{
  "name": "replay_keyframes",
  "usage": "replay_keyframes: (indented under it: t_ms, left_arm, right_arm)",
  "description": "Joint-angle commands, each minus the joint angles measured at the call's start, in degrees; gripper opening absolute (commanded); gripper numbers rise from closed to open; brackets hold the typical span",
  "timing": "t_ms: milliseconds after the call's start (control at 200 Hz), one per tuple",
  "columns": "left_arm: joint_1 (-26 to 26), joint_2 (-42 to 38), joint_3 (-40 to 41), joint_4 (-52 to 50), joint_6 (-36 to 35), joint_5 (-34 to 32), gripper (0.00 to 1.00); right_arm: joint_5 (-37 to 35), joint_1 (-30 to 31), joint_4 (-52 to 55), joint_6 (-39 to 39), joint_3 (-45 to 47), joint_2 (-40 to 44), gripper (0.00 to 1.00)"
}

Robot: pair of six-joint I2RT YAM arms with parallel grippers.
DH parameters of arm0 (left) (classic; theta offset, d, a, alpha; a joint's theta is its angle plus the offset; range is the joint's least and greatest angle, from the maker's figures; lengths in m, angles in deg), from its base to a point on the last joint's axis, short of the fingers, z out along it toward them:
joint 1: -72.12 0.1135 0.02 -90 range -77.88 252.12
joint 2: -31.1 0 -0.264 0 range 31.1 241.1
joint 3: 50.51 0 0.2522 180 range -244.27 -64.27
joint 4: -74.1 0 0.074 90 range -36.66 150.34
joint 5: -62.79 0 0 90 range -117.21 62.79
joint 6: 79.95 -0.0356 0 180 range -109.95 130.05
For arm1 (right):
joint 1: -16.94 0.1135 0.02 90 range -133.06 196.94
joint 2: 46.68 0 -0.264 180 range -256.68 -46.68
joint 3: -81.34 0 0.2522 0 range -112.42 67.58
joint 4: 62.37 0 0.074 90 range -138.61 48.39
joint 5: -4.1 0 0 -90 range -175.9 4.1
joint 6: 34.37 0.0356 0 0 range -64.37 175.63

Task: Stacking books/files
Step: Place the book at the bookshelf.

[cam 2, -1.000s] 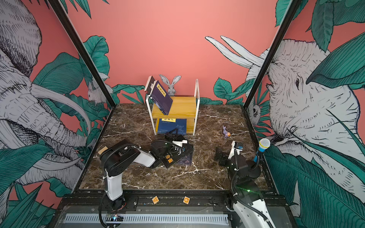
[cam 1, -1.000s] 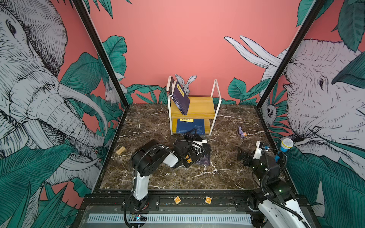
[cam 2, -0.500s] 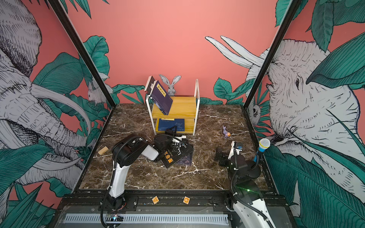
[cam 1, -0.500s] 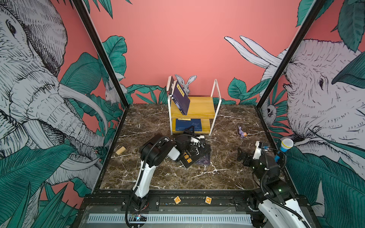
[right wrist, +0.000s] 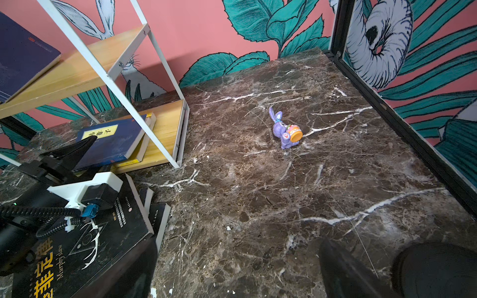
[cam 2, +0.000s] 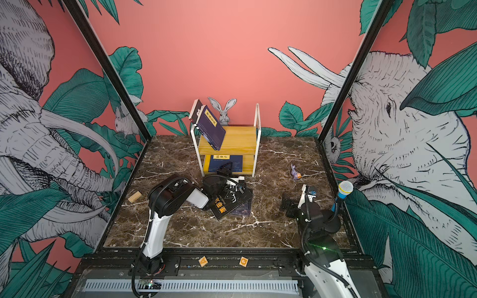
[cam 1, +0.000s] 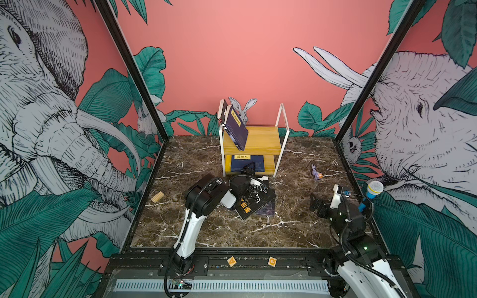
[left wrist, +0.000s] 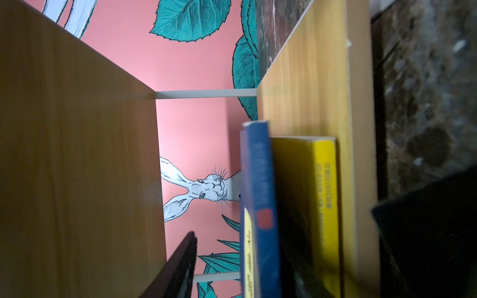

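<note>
Top views both show the table [cam 1: 206,232], with the shelf [cam 1: 260,139] set at its back. Two books [cam 1: 236,129] are leaned on the shelf's upper board. A pile [right wrist: 113,139] of two, navy on yellow, is laid flat on its lower board. A black book [cam 1: 254,203] is left on the table just before the shelf, with at least one more beneath it. The left claw [cam 1: 248,167] is seen at the lower board, part open, with a gap to the navy cover; nothing is gripped. The right claw [cam 1: 316,206], well off to the shelf's right, is spread wide and empty. Roughly half the stacking is judged done.
</note>
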Motion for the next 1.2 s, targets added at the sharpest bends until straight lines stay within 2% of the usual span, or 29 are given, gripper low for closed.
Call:
replay_keyframes:
  t_ms: [0,185,465,695,835,925,1195]
  left_arm:
    - [0.21,-4.42,1.27,-3.1,0.08,0.26,0.51]
    - [0.21,-9.55,3.73,-11.08,0.82,-0.13,0.59]
    - [0.21,-18.09,3.62,-30.85,5.17,1.31,0.82]
    - [0.21,-22.69,-0.79,-52.23,7.67,4.38,0.91]
    - [0.21,-21.13,-2.54,-53.25,5.75,3.92,0.93]
    - [0.21,-22.54,-3.09,-58.27,5.26,5.77,0.99]
    - [2.02,-26.87,-5.49,-72.3,5.21,9.34,0.99]
  right_arm:
    - [-0.43,-0.19,-0.93,-0.29,-0.29,-0.24,0.99]
    - [-0.47,-0.15,-0.69,-0.26,-0.44,-0.44,0.99]
    - [-0.66,-0.11,-0.57,-0.27,-0.68,-0.35,0.99]
    - [-0.6,-0.11,-0.58,-0.36,-0.6,-0.24,1.0]
    - [-0.71,-0.19,-0.65,-0.36,-0.59,-0.26,0.99]
    - [-0.47,-0.17,-0.54,-0.36,-0.69,-0.18,0.99]
    - [-0.59,-0.16,-0.41,-0.36,-0.67,0.18,0.99]
